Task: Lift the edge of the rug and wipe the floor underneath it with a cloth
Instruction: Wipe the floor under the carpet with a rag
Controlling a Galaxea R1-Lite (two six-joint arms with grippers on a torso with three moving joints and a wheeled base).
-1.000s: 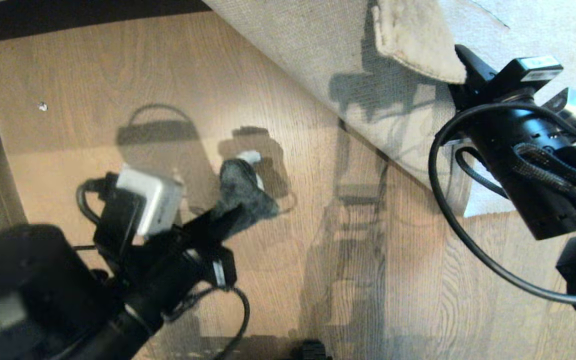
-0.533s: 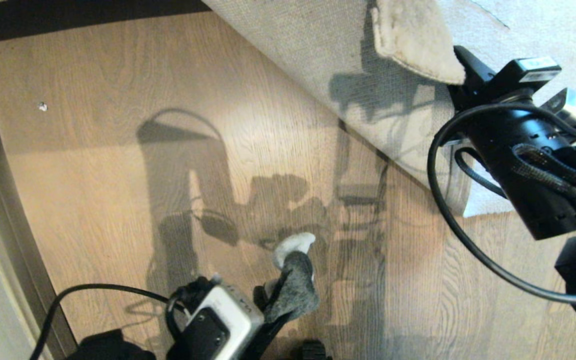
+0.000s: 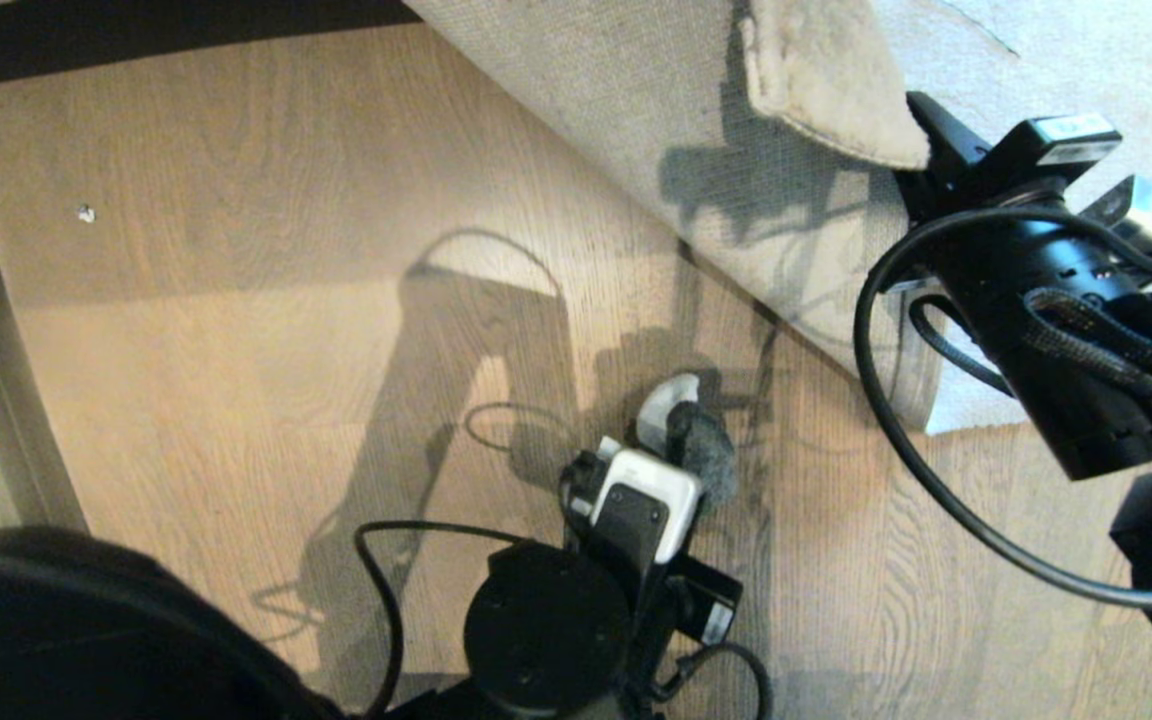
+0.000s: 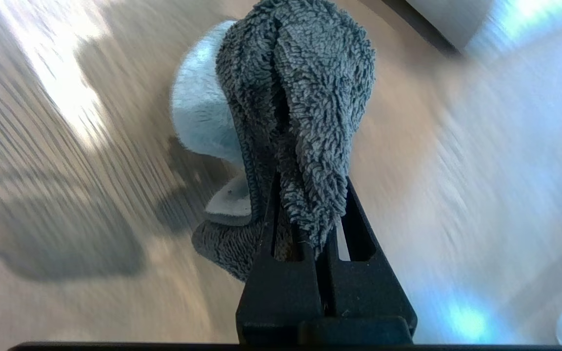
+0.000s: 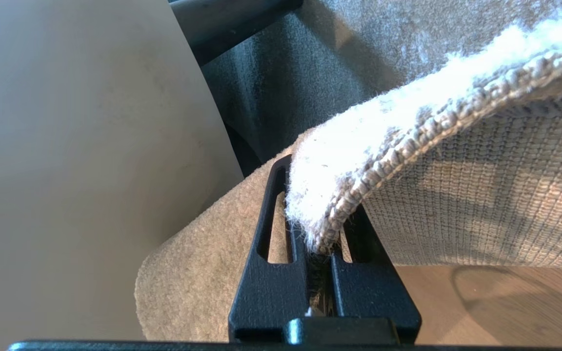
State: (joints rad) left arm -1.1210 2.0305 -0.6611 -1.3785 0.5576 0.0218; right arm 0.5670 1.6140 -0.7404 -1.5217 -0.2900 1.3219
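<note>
Rug (image 3: 636,110): edge raised off the floor (image 3: 236,300), woven backing exposed, corner folded over. Right hand (image 5: 324,243) pinches that edge and holds it up. Cloth (image 3: 701,445): dark and fuzzy with a white part, above the bare boards just beside the lifted edge, clamped in the left hand (image 4: 310,229). Small white speck (image 3: 85,212) well apart on the floor.

Before you lies the floor (image 3: 236,330). The rug (image 3: 636,110) covers its far right, one edge folded back and held up off the floor by the right gripper (image 3: 921,125). Nearer you, at centre, the left gripper (image 3: 681,440) holds the cloth (image 3: 706,455) above the floor, near the raised rug.
</note>
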